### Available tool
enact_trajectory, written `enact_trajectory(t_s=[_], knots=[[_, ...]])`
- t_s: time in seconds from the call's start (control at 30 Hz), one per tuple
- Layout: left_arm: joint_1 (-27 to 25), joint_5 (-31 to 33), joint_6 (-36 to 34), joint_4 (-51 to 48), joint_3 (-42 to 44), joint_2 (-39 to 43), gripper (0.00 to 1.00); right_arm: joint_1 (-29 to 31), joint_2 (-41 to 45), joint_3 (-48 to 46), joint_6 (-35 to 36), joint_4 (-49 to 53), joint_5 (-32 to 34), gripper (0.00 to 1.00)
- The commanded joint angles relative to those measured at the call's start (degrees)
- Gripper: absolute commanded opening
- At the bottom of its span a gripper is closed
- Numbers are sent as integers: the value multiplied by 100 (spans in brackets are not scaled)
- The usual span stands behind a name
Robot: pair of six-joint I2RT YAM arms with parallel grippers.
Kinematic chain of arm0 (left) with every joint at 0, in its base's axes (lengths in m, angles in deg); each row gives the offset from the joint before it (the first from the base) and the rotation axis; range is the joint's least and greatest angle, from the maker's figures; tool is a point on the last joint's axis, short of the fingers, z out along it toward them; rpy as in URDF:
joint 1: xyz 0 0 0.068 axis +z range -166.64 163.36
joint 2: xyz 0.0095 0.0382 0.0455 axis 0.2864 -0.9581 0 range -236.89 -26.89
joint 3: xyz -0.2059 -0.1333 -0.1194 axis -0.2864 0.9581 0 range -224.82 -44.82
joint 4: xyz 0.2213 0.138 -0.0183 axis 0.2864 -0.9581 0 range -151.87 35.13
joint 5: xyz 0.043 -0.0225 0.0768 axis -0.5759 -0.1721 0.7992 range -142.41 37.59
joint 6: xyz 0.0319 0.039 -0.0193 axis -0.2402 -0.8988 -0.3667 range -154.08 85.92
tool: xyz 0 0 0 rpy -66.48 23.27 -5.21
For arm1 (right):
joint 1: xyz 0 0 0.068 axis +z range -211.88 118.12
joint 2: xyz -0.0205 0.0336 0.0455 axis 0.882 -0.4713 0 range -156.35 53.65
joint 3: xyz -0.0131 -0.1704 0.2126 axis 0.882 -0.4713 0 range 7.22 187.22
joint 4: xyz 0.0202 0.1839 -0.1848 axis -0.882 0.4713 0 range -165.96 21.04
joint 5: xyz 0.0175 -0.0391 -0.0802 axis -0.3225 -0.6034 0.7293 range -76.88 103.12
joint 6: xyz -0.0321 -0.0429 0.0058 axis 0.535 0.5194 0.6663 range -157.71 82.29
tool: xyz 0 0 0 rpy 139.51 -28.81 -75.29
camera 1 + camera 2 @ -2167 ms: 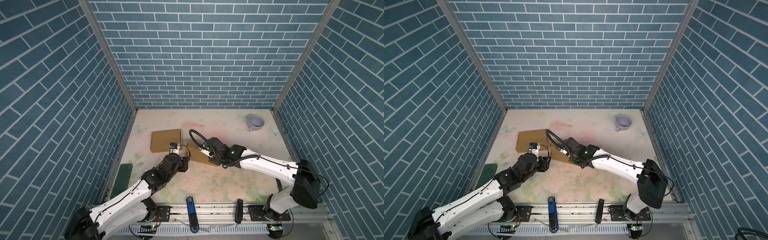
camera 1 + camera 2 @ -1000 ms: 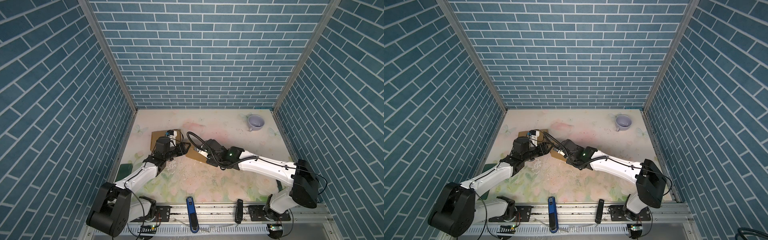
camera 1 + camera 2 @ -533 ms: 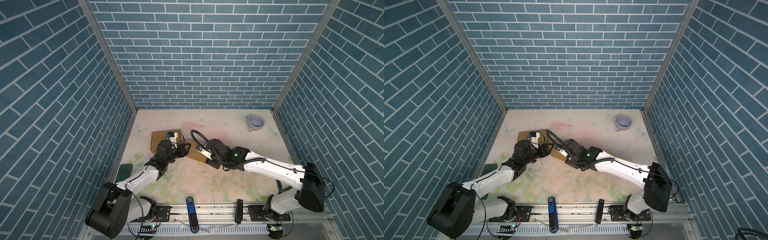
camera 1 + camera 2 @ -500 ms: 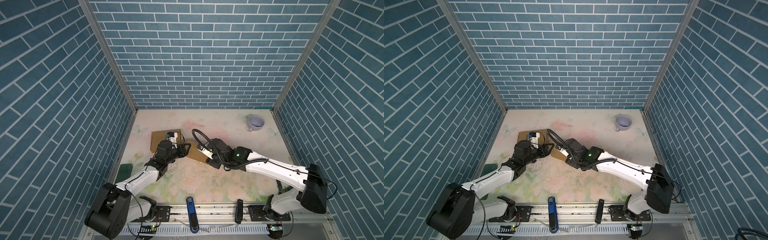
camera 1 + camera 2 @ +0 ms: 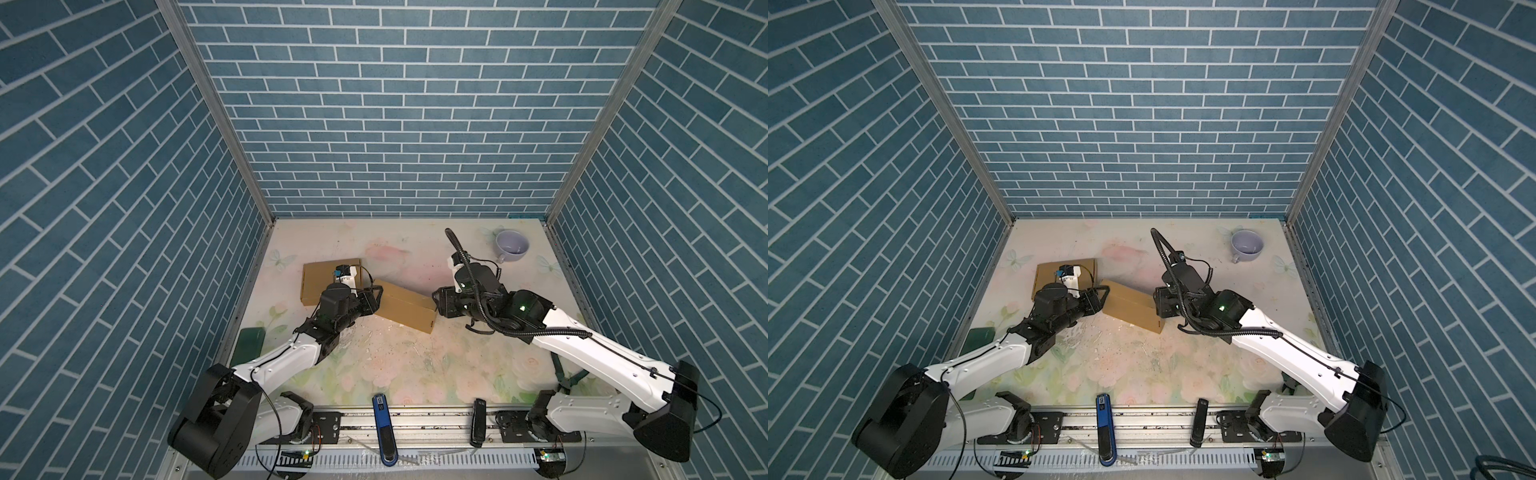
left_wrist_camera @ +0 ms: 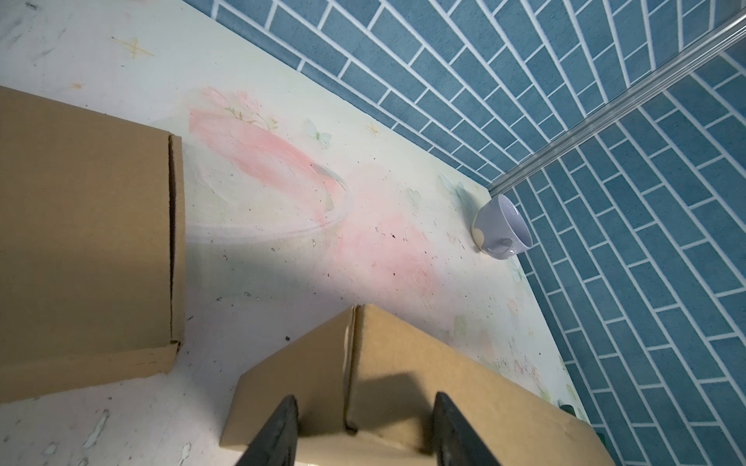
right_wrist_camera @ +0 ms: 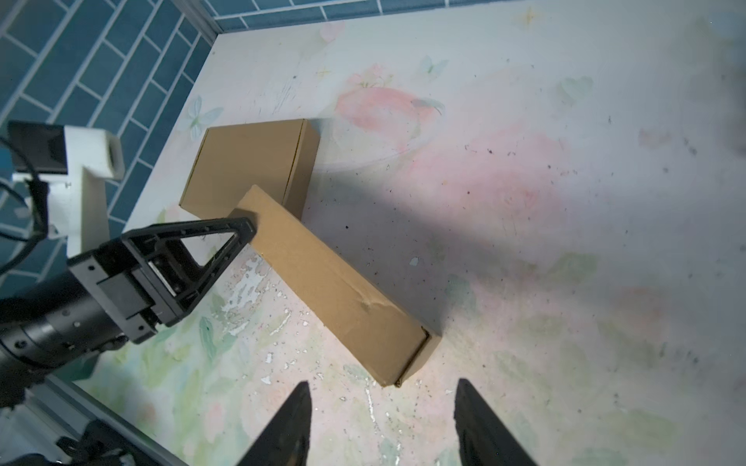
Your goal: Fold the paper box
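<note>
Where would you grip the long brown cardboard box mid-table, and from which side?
Grip the long brown cardboard box across its narrow width, at the end nearest the open right gripper, approaching along its length: it is tilted, its other end held up by the left gripper; probably only that width fits the jaws.

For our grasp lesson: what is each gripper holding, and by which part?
Only the long box looks held. The right gripper stands open short of the long box; the left gripper, part open around the box, clamps its other end.

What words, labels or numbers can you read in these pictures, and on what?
No readable text.
The long box, the flat box and the mug are plain.
A mark on the blue device at the front rail is too small to read.
</note>
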Motion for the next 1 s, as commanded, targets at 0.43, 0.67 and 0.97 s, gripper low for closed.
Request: enact_trajectory(t_s=[0.43, 0.67, 0.97], knots=[[-178, 181, -102, -1054, 39, -235, 53, -538, -74, -1752, -2189, -2361, -668, 51], [-265, 217, -88, -1048, 8, -332, 54, -558, -336, -2041, -2326, -2718, -970, 34], [-526, 303, 20, -1088, 159, -307, 52, -558, -96, -2472, -2201, -2631, -1133, 14]])
